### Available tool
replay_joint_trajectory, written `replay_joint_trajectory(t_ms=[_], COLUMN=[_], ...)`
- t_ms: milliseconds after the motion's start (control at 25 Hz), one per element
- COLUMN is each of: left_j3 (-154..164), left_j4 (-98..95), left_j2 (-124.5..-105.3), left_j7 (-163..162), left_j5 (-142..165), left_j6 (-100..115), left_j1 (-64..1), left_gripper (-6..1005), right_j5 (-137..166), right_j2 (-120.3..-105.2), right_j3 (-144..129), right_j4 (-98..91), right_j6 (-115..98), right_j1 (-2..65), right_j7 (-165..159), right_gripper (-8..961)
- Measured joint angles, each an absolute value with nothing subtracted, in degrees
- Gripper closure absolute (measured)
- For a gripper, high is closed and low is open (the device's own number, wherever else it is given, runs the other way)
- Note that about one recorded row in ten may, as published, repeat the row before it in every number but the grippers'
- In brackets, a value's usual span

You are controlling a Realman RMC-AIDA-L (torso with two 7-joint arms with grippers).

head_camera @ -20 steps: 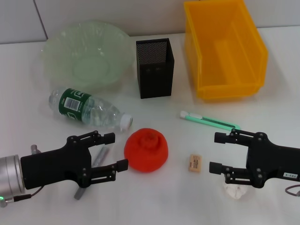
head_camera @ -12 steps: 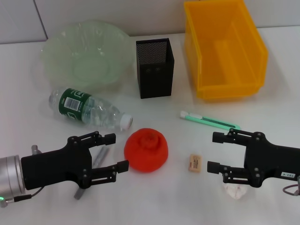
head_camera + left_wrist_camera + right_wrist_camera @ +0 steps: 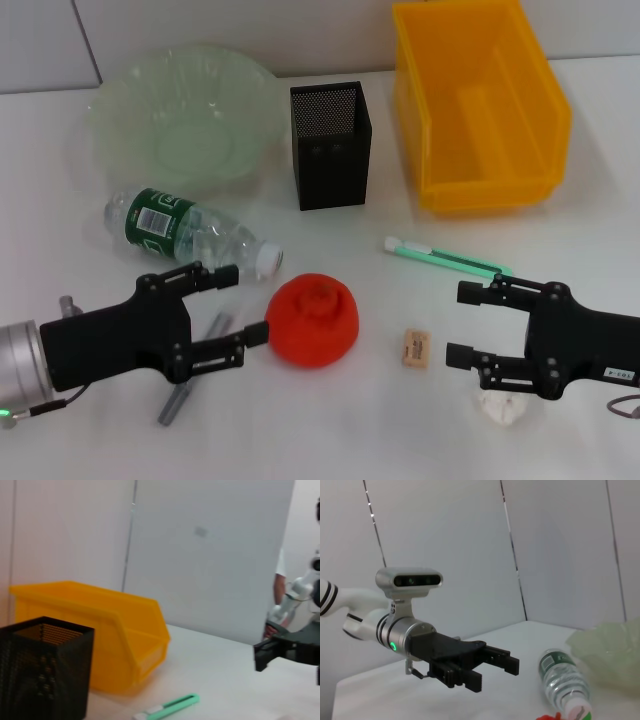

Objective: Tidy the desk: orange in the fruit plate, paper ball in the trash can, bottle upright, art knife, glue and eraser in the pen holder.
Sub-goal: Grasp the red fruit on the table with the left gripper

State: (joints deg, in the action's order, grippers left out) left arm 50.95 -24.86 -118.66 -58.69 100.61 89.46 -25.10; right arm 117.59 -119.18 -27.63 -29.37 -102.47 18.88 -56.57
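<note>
Reaching toward the orange point(image 3: 313, 319) from its left, the left gripper point(image 3: 238, 305) hangs with fingers spread, holding nothing, the glue point(image 3: 195, 366) lying beneath it. Right of the orange sits the eraser point(image 3: 415, 347), then the right gripper point(image 3: 468, 323), also spread and empty. Behind the orange lie the bottle point(image 3: 190, 231) on its side and the art knife point(image 3: 445, 259); farther back stand the fruit plate point(image 3: 120, 95), pen holder point(image 3: 330, 145) and trash can point(image 3: 480, 105).

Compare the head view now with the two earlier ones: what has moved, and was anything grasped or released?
The left gripper has swung toward the bottle and the orange, its fingers open, one tip now beside the orange. Nothing was grasped or released. The right gripper barely shifted and remains open. The eraser, art knife, glue and bottle lie as before.
</note>
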Motion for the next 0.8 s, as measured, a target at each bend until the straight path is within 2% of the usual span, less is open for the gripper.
replay_joint_trajectory(t_ms=[480, 800], left_j3=[52.49, 52.37], left_j4=[-10.14, -6.27], left_j2=[-119.18, -119.18], left_j7=[-48.29, -44.74], left_j5=[99.01, 98.71], left_j6=[78.37, 74.22], left_j1=[-34.73, -36.92], left_gripper=[234, 243], right_j5=[105.87, 105.78], right_j2=[-119.13, -119.17], right_j3=[-23.92, -24.34], right_j4=[-28.64, -28.56], right_j6=[-107.25, -107.66], right_j1=[15.7, 15.83], right_j7=[-54.98, -54.67], right_gripper=[191, 191])
